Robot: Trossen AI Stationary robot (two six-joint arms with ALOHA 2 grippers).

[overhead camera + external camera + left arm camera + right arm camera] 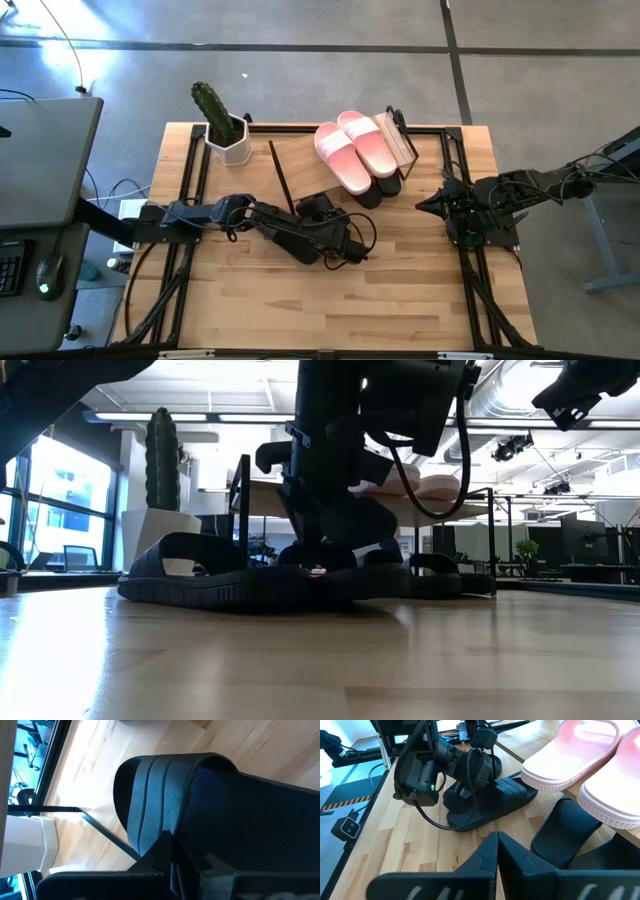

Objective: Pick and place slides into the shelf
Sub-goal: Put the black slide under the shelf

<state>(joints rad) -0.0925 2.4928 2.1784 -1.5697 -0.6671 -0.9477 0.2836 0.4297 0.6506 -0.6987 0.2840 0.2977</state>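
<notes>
A black slide (316, 206) lies flat on its sole on the table, just in front of the shelf (300, 165). My left gripper (322, 220) comes down on it with its fingers shut; the left wrist view shows the ribbed strap (150, 795) and the textured footbed (250, 820). The pale pink slides (355, 150) rest side by side on the shelf's wood top. Another black pair (385, 188) sticks out from under the shelf. My right gripper (425, 203) waits shut at the table's right, above the surface and touching nothing. My left gripper has its shut fingertips (167, 842) against the lower edge of the black slide's strap (150, 847), where the strap meets the footbed. It slants down onto it from the table's left. No gap shows between the fingers, and I cannot tell whether any strap is pinched. The slide lies flat on the table (200, 585).
A cactus in a white pot (225, 125) stands at the table's far left corner. A grey desk with a mouse (45, 275) stands beyond the left edge. The table's near half (330, 300) is bare wood. The left arm's cable loops beside the slide (365, 235).
</notes>
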